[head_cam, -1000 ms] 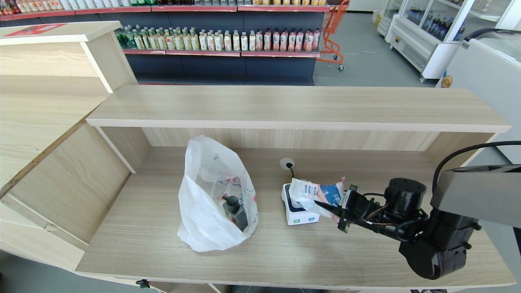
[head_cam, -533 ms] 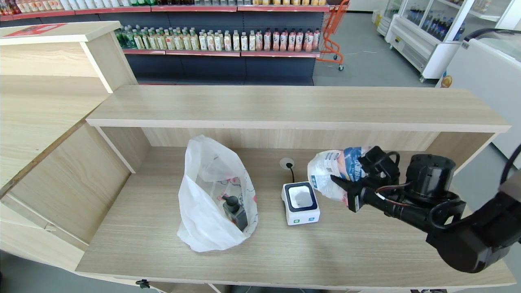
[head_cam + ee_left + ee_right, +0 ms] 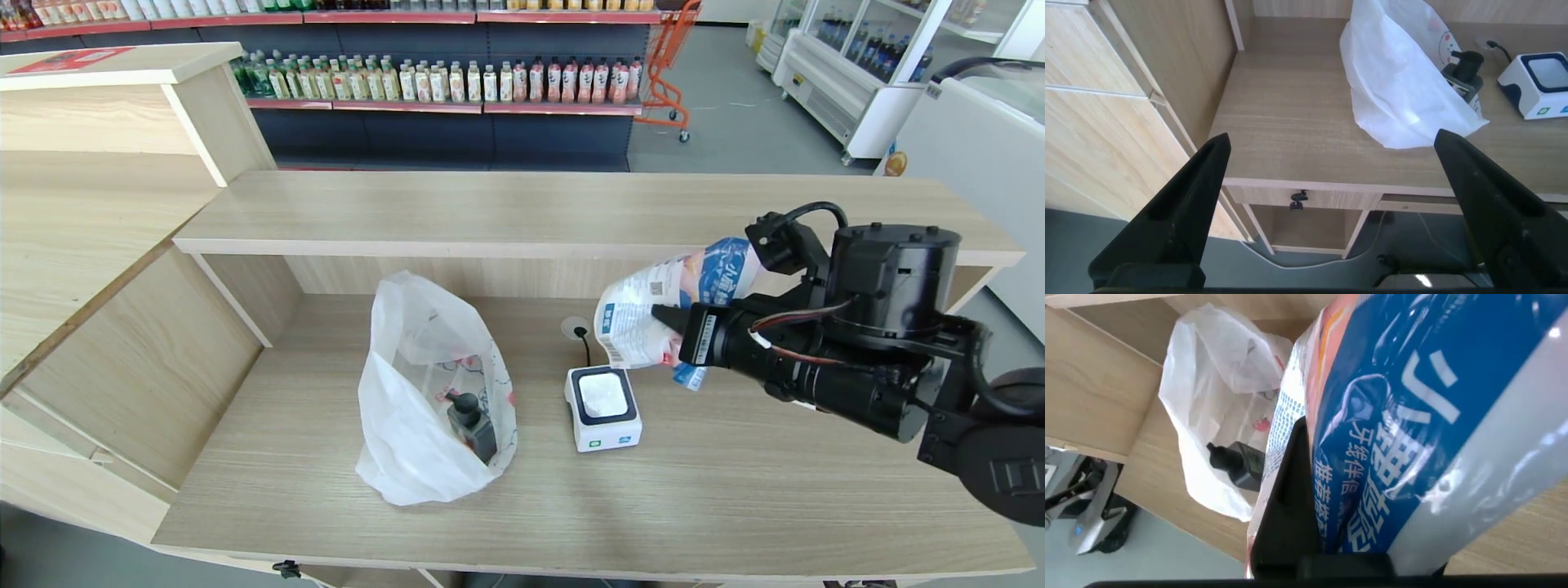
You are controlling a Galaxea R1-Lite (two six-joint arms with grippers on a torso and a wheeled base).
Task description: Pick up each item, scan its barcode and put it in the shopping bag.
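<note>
Clamping the crinkled blue-and-white plastic packet, the right tool holds it in the air, above and just right of the white box scanner on the wooden bench. The translucent white shopping bag stands farther left. The left tool gapes wide.

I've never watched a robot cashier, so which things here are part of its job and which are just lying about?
Job: packet in the right pincer, scanner, shopping bag, black bottle inside it.
Just there: shelved drink bottles, orange trolley, chiller cabinets.

Head camera looks down on counter; all views share shopping bag.
</note>
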